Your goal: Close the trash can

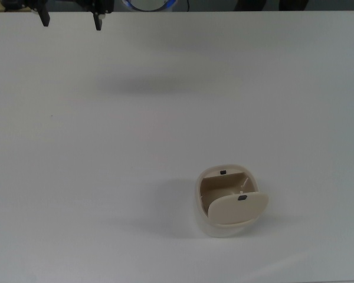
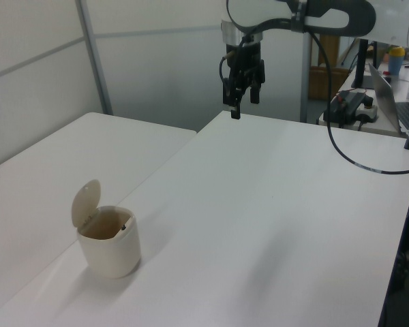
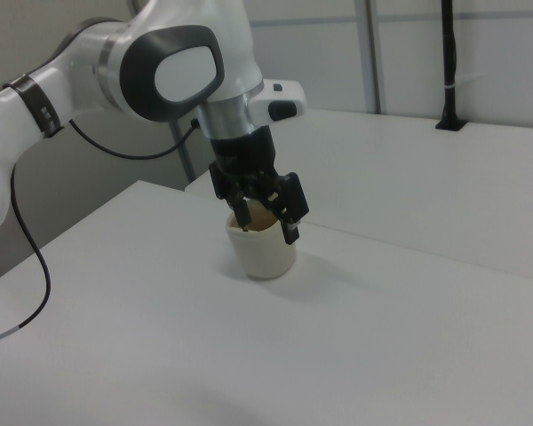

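The cream-beige trash can [image 1: 224, 227] stands on the white table [image 1: 106, 177], right of centre in the top view. Its oval lid [image 1: 236, 207] with the black tab is swung up, leaving the inside showing. In the left view the trash can [image 2: 109, 245] sits near the front left with the lid [image 2: 86, 203] upright. My gripper [image 1: 71, 23] hangs open and empty high over the table's far edge, well away from the can. The left view shows the gripper [image 2: 244, 102] at the top. In the right view the gripper [image 3: 268, 224] overlaps the trash can [image 3: 263, 253] only by line of sight.
A second white table [image 2: 68, 150] adjoins on the left view's left. A laptop [image 2: 395, 95] and other gear stand beyond the table's far right in the left view. A black pole [image 3: 448, 62] rises at the back in the right view.
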You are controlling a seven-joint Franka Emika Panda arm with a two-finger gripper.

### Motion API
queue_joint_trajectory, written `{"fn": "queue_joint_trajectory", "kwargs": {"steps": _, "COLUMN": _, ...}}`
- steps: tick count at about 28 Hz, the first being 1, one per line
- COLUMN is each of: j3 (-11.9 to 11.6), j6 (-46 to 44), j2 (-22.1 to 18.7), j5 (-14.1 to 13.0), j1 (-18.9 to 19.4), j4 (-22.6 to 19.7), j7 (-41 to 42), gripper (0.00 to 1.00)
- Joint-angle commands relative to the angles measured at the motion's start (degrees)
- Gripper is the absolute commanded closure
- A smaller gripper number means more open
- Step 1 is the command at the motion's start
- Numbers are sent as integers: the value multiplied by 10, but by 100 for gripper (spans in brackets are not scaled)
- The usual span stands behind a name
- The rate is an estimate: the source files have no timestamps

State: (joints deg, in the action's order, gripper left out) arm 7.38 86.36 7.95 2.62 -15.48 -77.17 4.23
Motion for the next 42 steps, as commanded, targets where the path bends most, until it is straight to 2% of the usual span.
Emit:
{"fn": "queue_joint_trajectory", "kwargs": {"steps": 1, "j3": -3, "j6": 14, "j2": -6, "j5": -7, "j1": 3, "j4": -8, "j7": 19, "gripper": 0}}
{"fn": "queue_joint_trajectory", "kwargs": {"steps": 5, "j3": -1, "j6": 21, "j2": -5, "j5": -15, "j1": 4, "j4": -8, "j7": 15, "gripper": 0}}
{"fn": "queue_joint_trajectory", "kwargs": {"steps": 11, "j3": 15, "j6": 49, "j2": 0, "j5": -27, "j1": 4, "j4": -8, "j7": -28, "gripper": 16}}
{"fn": "queue_joint_trajectory", "kwargs": {"steps": 17, "j3": 43, "j6": 126, "j2": 26, "j5": -22, "j1": 4, "j4": -8, "j7": -137, "gripper": 45}}
{"fn": "queue_joint_trajectory", "kwargs": {"steps": 18, "j3": 56, "j6": 151, "j2": 34, "j5": -18, "j1": 4, "j4": -7, "j7": -172, "gripper": 57}}
{"fn": "queue_joint_trajectory", "kwargs": {"steps": 22, "j3": 76, "j6": 205, "j2": 44, "j5": -17, "j1": 4, "j4": -5, "j7": -234, "gripper": 85}}
{"fn": "queue_joint_trajectory", "kwargs": {"steps": 23, "j3": 81, "j6": 230, "j2": 45, "j5": -15, "j1": 11, "j4": -5, "j7": -266, "gripper": 97}}
{"fn": "queue_joint_trajectory", "kwargs": {"steps": 26, "j3": 82, "j6": 261, "j2": 45, "j5": -4, "j1": 34, "j4": -5, "j7": -310, "gripper": 100}}
{"fn": "queue_joint_trajectory", "kwargs": {"steps": 34, "j3": 81, "j6": 351, "j2": 80, "j5": 58, "j1": 84, "j4": 0, "j7": -432, "gripper": 100}}
{"fn": "queue_joint_trajectory", "kwargs": {"steps": 35, "j3": 80, "j6": 376, "j2": 93, "j5": 86, "j1": 97, "j4": 1, "j7": -461, "gripper": 100}}
{"fn": "queue_joint_trajectory", "kwargs": {"steps": 39, "j3": 79, "j6": 417, "j2": 124, "j5": 161, "j1": 120, "j4": 7, "j7": -530, "gripper": 100}}
{"fn": "queue_joint_trajectory", "kwargs": {"steps": 40, "j3": 79, "j6": 426, "j2": 141, "j5": 195, "j1": 129, "j4": 20, "j7": -560, "gripper": 100}}
{"fn": "queue_joint_trajectory", "kwargs": {"steps": 42, "j3": 79, "j6": 428, "j2": 156, "j5": 219, "j1": 138, "j4": 32, "j7": -579, "gripper": 100}}
